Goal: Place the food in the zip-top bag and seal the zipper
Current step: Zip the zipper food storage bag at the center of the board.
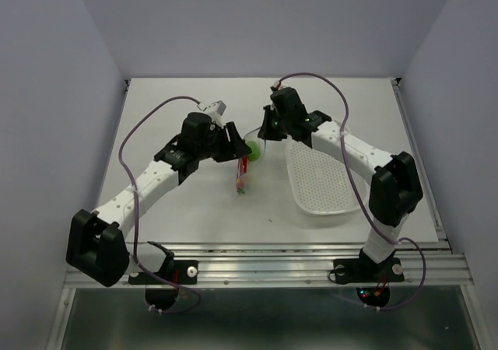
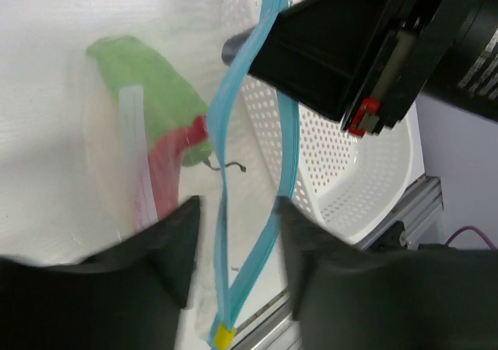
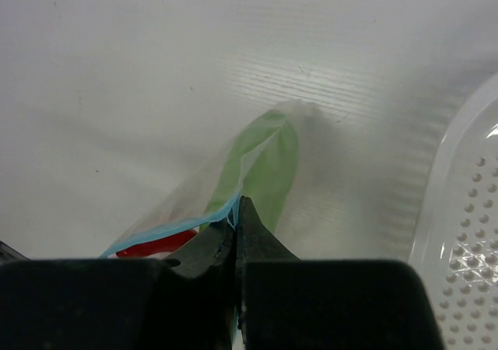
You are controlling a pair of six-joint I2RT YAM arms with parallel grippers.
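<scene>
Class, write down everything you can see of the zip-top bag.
The zip-top bag is small, clear, crinkly plastic. Its light blue zipper, ending in a yellow tab, gapes open in the middle. Inside show a green piece and a red chili. The right hand pinches the zipper at one end; the left hand stands open astride the strip. A white perforated basket lies beside it.
</scene>
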